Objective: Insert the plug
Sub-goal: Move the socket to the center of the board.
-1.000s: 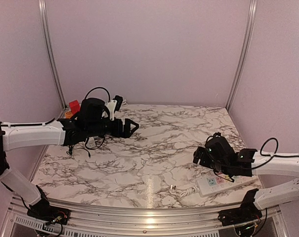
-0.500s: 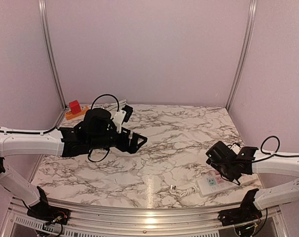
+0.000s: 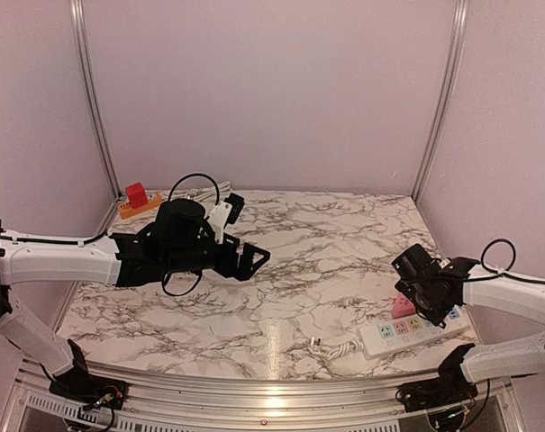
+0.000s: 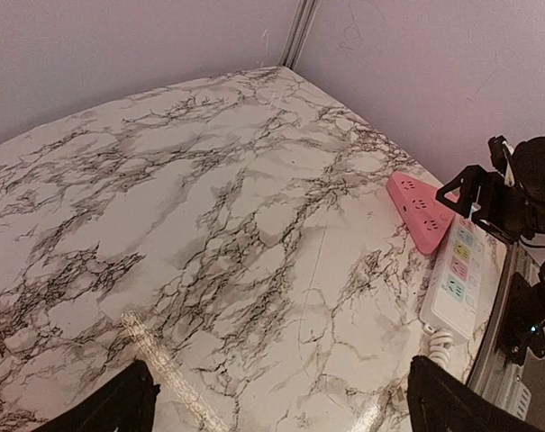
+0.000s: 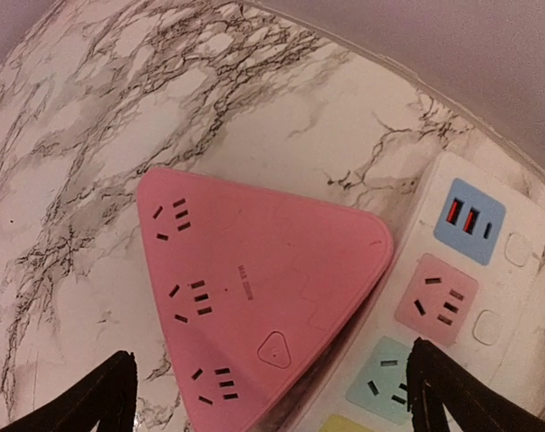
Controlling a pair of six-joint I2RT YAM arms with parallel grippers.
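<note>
A small white plug (image 3: 314, 343) lies on the marble table (image 3: 326, 234) near the front edge, its coiled white cord (image 3: 344, 346) running to a white power strip (image 3: 414, 331) with coloured sockets. A pink triangular socket block (image 5: 254, 279) rests against the strip (image 5: 470, 270). My right gripper (image 5: 272, 405) hovers open right above the pink block, holding nothing. Left of centre, my left gripper (image 3: 257, 259) hangs open and empty above the table, aimed toward the strip (image 4: 457, 279) and pink block (image 4: 421, 209).
An orange base with a red block (image 3: 135, 198) and a white cable sit at the back left corner. Metal frame posts stand at both back corners, and a metal rail (image 3: 272, 396) runs along the near edge.
My left arm has swung out from the back left toward the table's middle. My right arm has drawn back to the right and now sits over the pink block. Both grippers stayed open.
</note>
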